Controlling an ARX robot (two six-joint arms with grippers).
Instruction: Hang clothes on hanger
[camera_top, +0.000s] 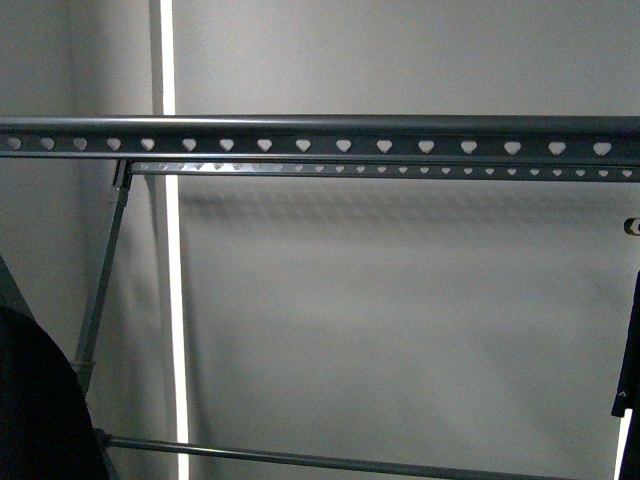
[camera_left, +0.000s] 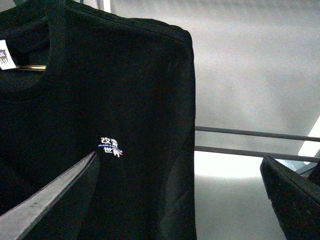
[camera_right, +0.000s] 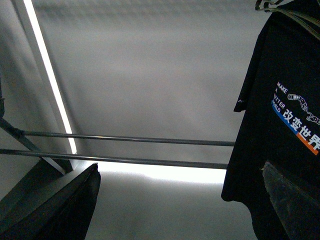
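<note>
At the scene's right edge, the black T-shirt (camera_top: 630, 340) is hanging below the grey heart-holed rack rail (camera_top: 320, 128), while the left jaws and the right jaws are gaping wide, empty.

A large grey metal drying rack (camera_top: 320, 128) is spanning the front view edge to edge, its heart-punched top rail running high across. A second punched rail (camera_top: 420, 170) is sitting just behind and slightly below it. A slanted leg (camera_top: 100, 290) is dropping from the left end towards a thin lower bar (camera_top: 330, 462). A black short-sleeved T-shirt (camera_top: 35, 400) is hanging at the lower left, left of the leg. More black cloth (camera_top: 630, 350) is hanging at the right edge, below the rails.
</note>
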